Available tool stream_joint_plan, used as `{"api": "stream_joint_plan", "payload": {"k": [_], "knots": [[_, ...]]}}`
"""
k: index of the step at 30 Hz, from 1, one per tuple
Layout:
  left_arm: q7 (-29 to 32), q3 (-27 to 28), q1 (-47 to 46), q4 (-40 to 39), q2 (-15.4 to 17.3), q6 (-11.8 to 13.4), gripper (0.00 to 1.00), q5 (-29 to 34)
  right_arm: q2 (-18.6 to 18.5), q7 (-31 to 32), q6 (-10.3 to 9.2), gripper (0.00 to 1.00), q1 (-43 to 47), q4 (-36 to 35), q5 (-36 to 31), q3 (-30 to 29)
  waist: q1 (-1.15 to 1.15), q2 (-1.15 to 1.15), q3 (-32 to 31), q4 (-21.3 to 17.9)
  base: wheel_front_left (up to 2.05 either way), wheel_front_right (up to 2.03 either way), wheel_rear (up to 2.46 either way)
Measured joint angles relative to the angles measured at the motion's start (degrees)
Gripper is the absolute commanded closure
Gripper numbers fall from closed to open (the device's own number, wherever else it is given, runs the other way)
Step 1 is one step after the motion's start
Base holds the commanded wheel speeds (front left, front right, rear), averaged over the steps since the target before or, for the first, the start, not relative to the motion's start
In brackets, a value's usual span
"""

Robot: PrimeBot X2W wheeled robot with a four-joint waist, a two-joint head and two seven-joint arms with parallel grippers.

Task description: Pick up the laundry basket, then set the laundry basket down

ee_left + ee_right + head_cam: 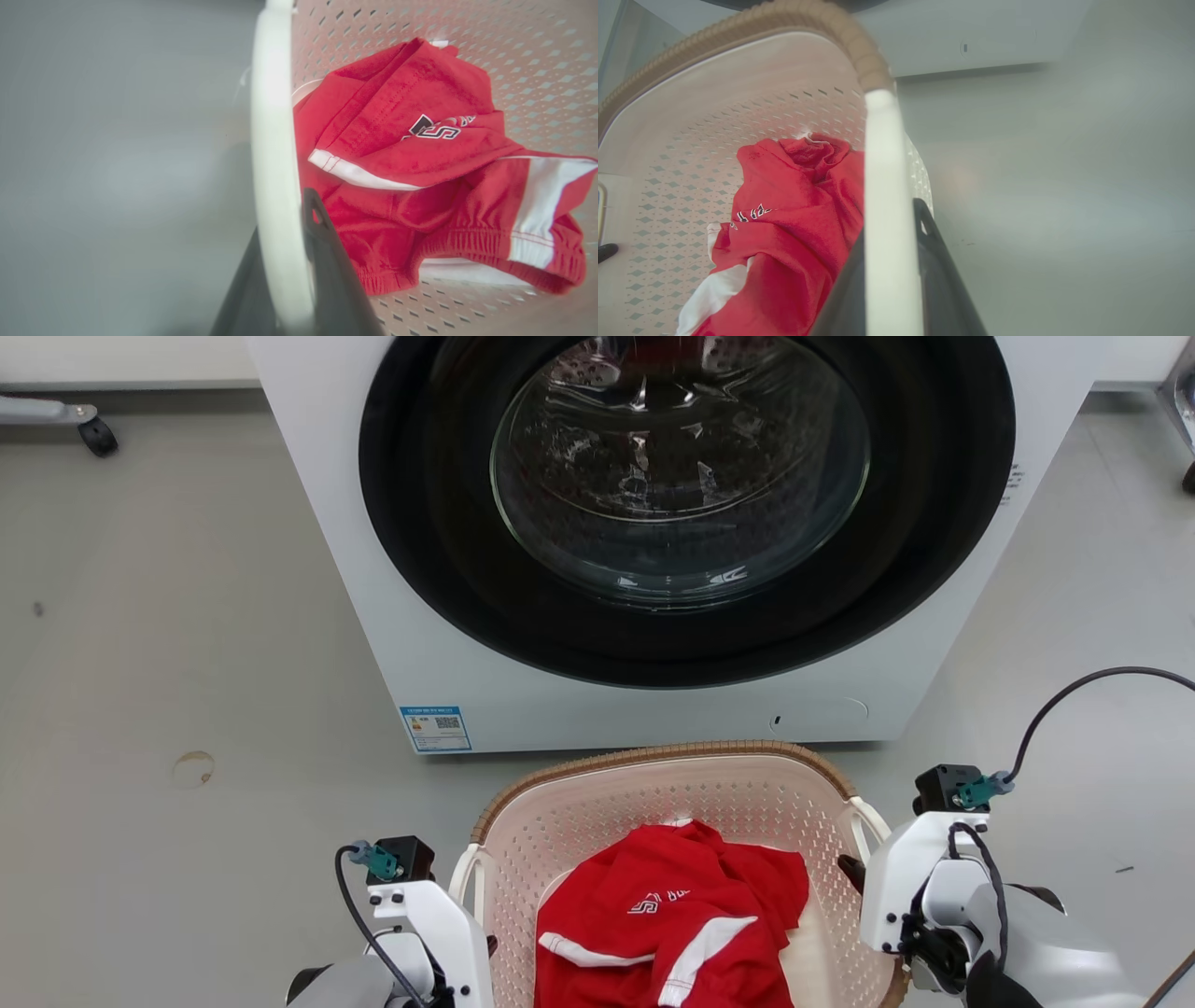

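while clamped on its white handles (275, 163), left fingers (327, 266) and right fingers (936, 266), laundry basket (653, 798) between

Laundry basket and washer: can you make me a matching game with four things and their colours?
Things:
1. basket rim
2. basket handle
3. clothes in the basket
4. washer door ring

Colours:
A. black
B. red with white stripes
C. brown
D. white

Pairs: 1-C, 2-D, 3-B, 4-A
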Motion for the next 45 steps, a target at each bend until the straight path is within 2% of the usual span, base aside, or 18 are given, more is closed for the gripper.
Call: {"api": "stream_joint_plan", "payload": {"k": [6, 45], "knots": [[0.9, -0.5, 0.0, -0.2, 0.6, 0.0, 1.0, 0.0, 0.5, 0.0, 0.0, 1.0, 0.2, 0.5, 1.1, 0.8, 0.0, 0.0, -2.3, 0.0, 0.0, 0.0, 0.0], [1.8, -1.5, 0.4, -0.3, 0.8, 0.0, 1.0, -0.4, 0.6, -0.4, 0.0, 1.0, 0.8, 1.3, 7.2, 7.3, 0.0, 0.0, -3.0, -0.1, 0.0, 0.0, 0.0]]}}
